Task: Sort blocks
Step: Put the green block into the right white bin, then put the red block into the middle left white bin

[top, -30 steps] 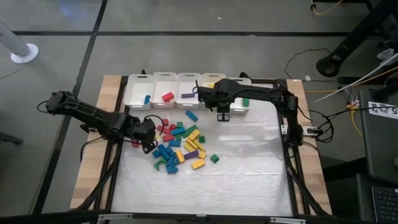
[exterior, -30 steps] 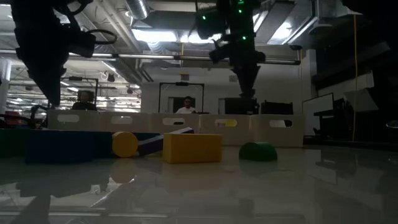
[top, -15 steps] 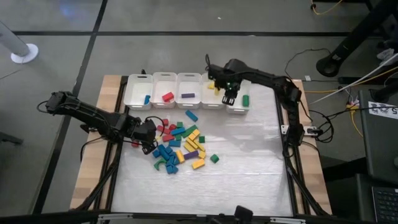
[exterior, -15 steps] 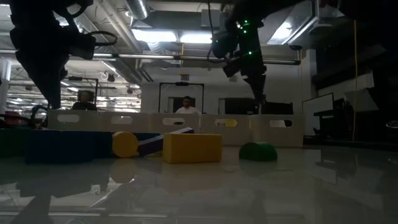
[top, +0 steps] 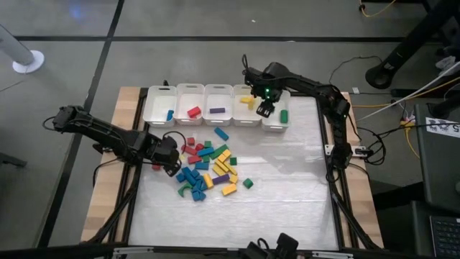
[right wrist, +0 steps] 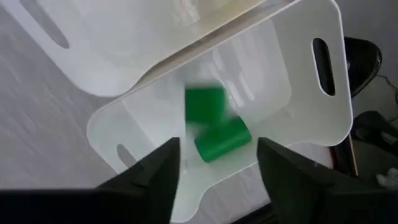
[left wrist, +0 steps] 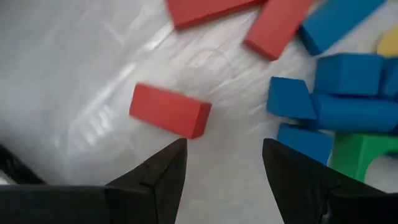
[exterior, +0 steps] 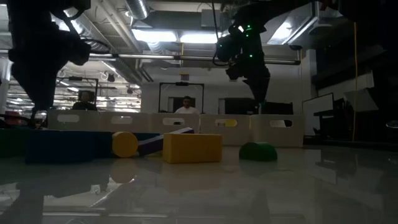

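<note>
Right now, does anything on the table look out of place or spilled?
Nothing stands out. The unsorted blocks lie in a loose pile mid-table, and each white bin holds one colour. The right gripper hangs open over the rightmost bin, with two green blocks inside; the left gripper is open by a red block.

No legible text, label, brand, number or sign found in any view. A white tag [top: 444,126] at the right edge of the high view, on dark equipment beside the worktop, bears dark marks too small to read.
</note>
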Action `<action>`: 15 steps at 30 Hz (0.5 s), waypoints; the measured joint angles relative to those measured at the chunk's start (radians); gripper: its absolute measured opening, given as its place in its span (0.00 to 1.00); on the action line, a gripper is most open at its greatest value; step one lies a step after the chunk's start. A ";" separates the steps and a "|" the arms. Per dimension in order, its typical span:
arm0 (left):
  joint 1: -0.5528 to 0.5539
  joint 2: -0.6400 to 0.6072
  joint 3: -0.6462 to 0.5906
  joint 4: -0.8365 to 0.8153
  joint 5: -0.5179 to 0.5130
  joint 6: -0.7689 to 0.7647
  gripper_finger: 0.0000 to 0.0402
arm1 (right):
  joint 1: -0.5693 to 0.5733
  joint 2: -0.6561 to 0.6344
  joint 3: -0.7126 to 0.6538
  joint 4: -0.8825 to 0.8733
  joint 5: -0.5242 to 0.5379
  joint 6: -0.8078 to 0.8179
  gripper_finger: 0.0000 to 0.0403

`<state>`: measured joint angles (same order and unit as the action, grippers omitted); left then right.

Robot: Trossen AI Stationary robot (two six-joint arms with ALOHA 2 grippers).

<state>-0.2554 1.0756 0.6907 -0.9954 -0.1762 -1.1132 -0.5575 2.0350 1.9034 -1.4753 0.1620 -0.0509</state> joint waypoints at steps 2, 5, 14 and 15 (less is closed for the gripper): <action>0.001 0.000 0.000 0.002 0.002 -0.097 0.49 | 0.000 0.000 0.000 0.010 0.001 0.001 0.60; 0.001 0.000 0.000 0.002 0.002 -0.242 0.49 | 0.000 0.000 0.000 0.042 0.001 0.001 0.66; 0.001 0.001 -0.026 0.017 0.002 -0.552 0.49 | 0.008 0.000 0.000 0.045 -0.001 0.002 0.70; 0.001 0.001 -0.037 0.019 0.002 -0.585 0.49 | 0.008 0.000 0.000 0.045 -0.004 0.002 0.70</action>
<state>-0.2543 1.0763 0.6539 -0.9762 -0.1741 -1.6984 -0.5499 2.0354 1.9034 -1.4300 0.1578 -0.0490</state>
